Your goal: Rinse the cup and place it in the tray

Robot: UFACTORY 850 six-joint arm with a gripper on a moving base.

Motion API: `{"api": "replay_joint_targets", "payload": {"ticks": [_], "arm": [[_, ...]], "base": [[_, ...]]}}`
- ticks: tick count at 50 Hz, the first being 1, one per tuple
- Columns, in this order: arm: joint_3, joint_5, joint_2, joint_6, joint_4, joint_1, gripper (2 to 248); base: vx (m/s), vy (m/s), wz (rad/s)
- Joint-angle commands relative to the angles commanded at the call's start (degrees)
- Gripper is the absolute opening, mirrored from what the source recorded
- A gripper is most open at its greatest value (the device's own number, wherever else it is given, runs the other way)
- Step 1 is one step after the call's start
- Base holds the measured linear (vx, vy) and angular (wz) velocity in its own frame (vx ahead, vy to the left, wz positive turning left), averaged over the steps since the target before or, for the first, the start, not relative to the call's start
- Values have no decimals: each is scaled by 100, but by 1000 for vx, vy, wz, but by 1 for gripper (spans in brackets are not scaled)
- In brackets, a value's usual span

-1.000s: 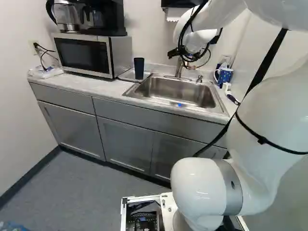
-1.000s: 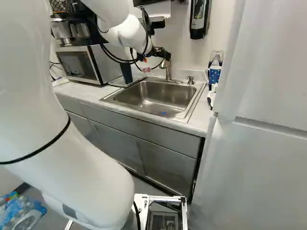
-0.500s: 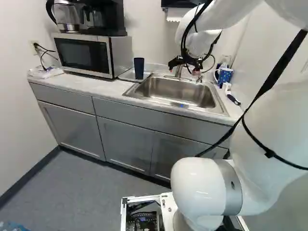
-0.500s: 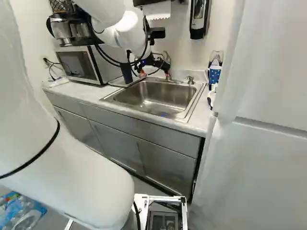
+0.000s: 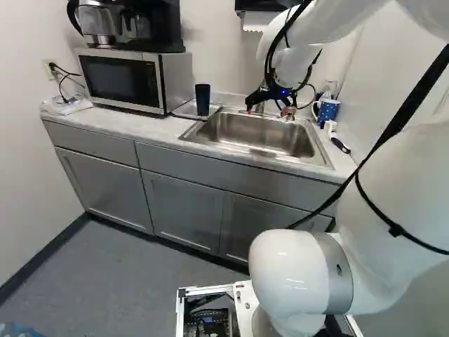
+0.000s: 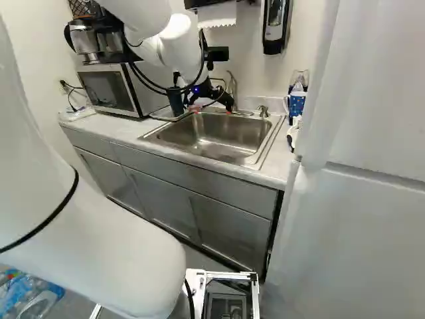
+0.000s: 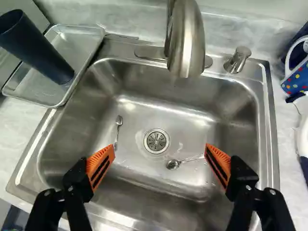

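Note:
Over the back of the sink, my gripper (image 5: 268,111) hangs from the arm in the left base view. The wrist view has the gripper (image 7: 159,160) open, orange pads far apart, with nothing between them, above the sink basin (image 7: 192,139). A dark blue cup (image 7: 36,48) stands upright in a metal tray (image 7: 62,100) beside the sink; in the left base view the same cup (image 5: 203,100) is left of the gripper. The faucet (image 7: 186,38) lies ahead of the gripper. Two spoons rest in the basin, one spoon (image 7: 118,130) left of the drain and another spoon (image 7: 174,164) near it.
A microwave (image 5: 123,79) with a coffee maker (image 5: 133,24) on top stands left of the tray. Right of the sink are a blue dotted mug (image 5: 327,110) and a brush (image 5: 339,144). A soap dispenser (image 6: 274,25) hangs on the wall, and a tall white cabinet (image 6: 358,166) stands at the right.
My gripper has come down towards the sink and now points lower, and the arm has shifted a little. The cup stays in the tray. The base has not moved.

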Motion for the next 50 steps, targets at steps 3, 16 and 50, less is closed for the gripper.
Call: {"api": "replay_joint_targets", "payload": {"ticks": [3, 16, 50], "arm": [[0, 0, 0, 0, 0, 0, 247], [0, 0, 0, 0, 0, 0, 247], [0, 0, 0, 0, 0, 0, 247]], "base": [[0, 0, 0], [0, 0, 0], [6, 19, 43]]}}
